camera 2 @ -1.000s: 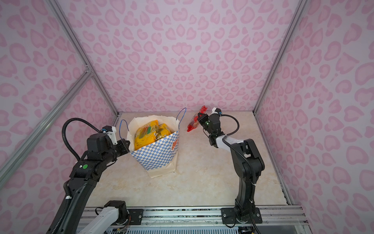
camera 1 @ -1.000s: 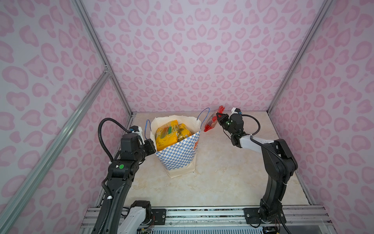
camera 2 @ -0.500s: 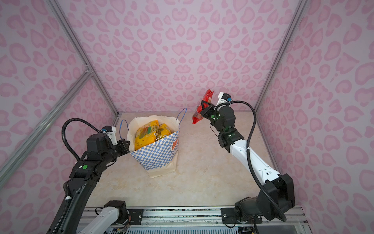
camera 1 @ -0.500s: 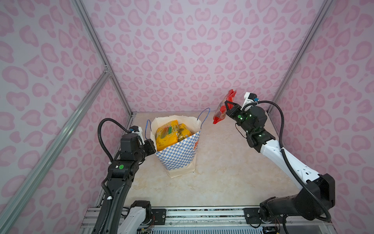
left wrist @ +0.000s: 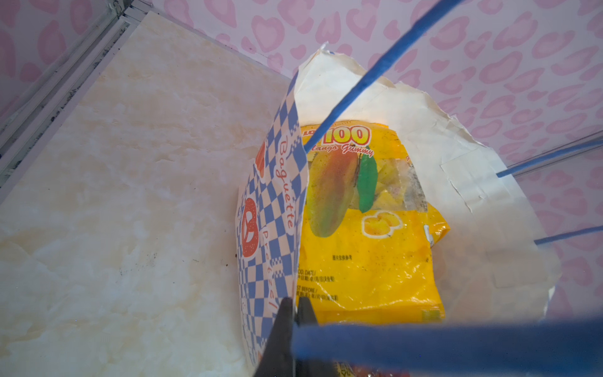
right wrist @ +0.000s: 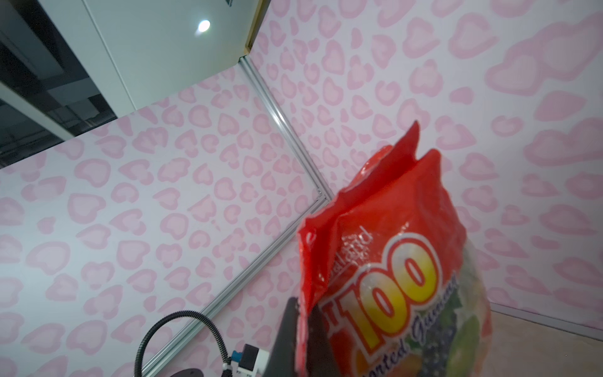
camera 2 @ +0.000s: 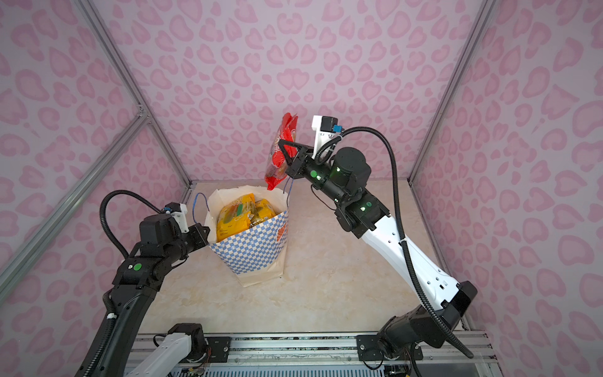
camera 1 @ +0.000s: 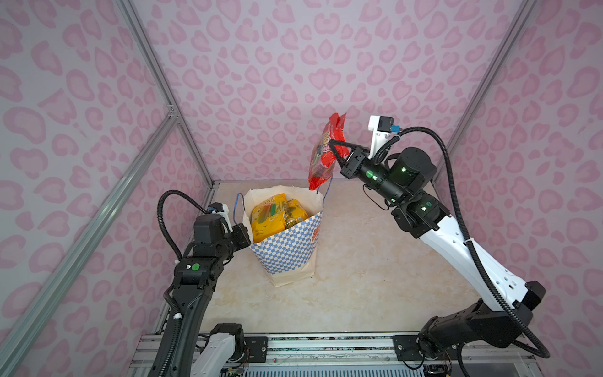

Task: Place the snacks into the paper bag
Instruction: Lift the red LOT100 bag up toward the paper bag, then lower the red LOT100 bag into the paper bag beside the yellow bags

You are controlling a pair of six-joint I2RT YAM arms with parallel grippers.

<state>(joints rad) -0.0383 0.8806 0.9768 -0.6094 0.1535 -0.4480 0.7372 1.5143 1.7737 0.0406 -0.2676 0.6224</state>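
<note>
The white paper bag [camera 1: 287,251] [camera 2: 251,251] with a blue checkered band stands open near the table's middle. Yellow snacks [camera 1: 269,215] [camera 2: 233,217] lie inside it. My left gripper [camera 1: 247,232] [camera 2: 206,232] [left wrist: 295,302] is shut on the bag's left rim, one finger on each side of the checkered wall [left wrist: 277,196]. A yellow mango packet [left wrist: 359,235] fills the bag in the left wrist view. My right gripper [camera 1: 330,142] [camera 2: 280,143] [right wrist: 303,306] is shut on a red snack packet [camera 1: 326,156] [camera 2: 279,160] [right wrist: 391,254]. The packet hangs in the air over the bag's far right corner.
Blue cord handles [camera 1: 239,205] [left wrist: 359,81] rise from the bag's rim. Pink patterned walls and aluminium posts [camera 1: 182,130] close in the beige marbled table [camera 1: 359,277] on three sides. A metal rail [camera 1: 310,346] runs along the front edge.
My right arm has risen and carried the red packet up and left, from beside the bag to above its far right corner. The left gripper has kept its hold on the rim.
</note>
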